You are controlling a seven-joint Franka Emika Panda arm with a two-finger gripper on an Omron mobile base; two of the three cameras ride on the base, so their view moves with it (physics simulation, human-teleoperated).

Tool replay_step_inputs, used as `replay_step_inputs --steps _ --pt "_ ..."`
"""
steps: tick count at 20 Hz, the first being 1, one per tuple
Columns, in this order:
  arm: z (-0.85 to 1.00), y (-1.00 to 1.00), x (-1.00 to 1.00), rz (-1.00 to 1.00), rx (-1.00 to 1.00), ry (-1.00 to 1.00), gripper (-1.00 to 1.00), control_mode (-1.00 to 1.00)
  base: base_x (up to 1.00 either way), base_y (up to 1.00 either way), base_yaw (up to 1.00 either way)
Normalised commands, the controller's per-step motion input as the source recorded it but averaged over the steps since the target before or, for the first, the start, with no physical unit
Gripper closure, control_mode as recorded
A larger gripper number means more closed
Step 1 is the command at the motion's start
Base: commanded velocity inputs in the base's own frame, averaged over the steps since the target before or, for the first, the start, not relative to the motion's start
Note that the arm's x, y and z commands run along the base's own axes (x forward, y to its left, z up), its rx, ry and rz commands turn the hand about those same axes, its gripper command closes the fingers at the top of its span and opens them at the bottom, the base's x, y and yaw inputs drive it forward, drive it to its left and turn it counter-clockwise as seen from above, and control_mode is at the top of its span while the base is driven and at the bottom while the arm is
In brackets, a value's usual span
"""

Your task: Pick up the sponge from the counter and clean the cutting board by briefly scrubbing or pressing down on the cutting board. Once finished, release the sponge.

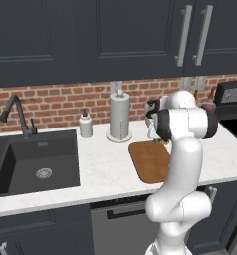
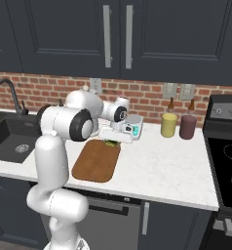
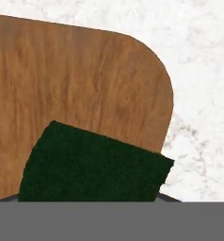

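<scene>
While the sponge point(image 3: 92, 162) sits low over the far corner of the cutting board point(image 3: 76, 80), the step in hand is judged to be the press or scrub.

Left to right across the counter point(image 1: 105, 167): the black sink point(image 1: 36, 162) with its faucet point(image 1: 16, 114), a soap dispenser point(image 1: 85, 124), a paper towel holder point(image 1: 119, 117), then the board with the gripper point(image 2: 115, 137) above its far edge. Further right in the right base view stand a yellow bottle point(image 2: 168, 123), a dark red bottle point(image 2: 188, 125) and the stovetop point(image 2: 225, 166).

Jaw state: the fingertips are hidden behind the sponge in the hand view, so the grip cannot be confirmed directly; the sponge close under the hand suggests it is held.

Procedure, as judged:
1. Lower straight down until the sponge bears flat on the wood.
2. The sponge overlaps the rounded corner; stroke inward, toward the board's centre, so it does not slip onto the stone.
3. Keep pressure moderate to avoid shifting the board.
4. Open the jaws only after scrubbing.
</scene>
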Motion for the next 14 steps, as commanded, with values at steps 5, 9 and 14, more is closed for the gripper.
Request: replay_step_inputs --steps 5,9,14 --pt "-0.02 -0.16 -0.55 0.0 0.0 -0.28 1.0 -1.0 0.0 0.0 0.0" --pt "0.0 -0.4 0.03 0.0 0.0 -0.19 1.0 -1.0 0.0 0.0 0.0" --pt "0.09 -0.58 0.15 0.0 0.0 -0.07 1.0 -1.0 0.0 0.0 0.0"
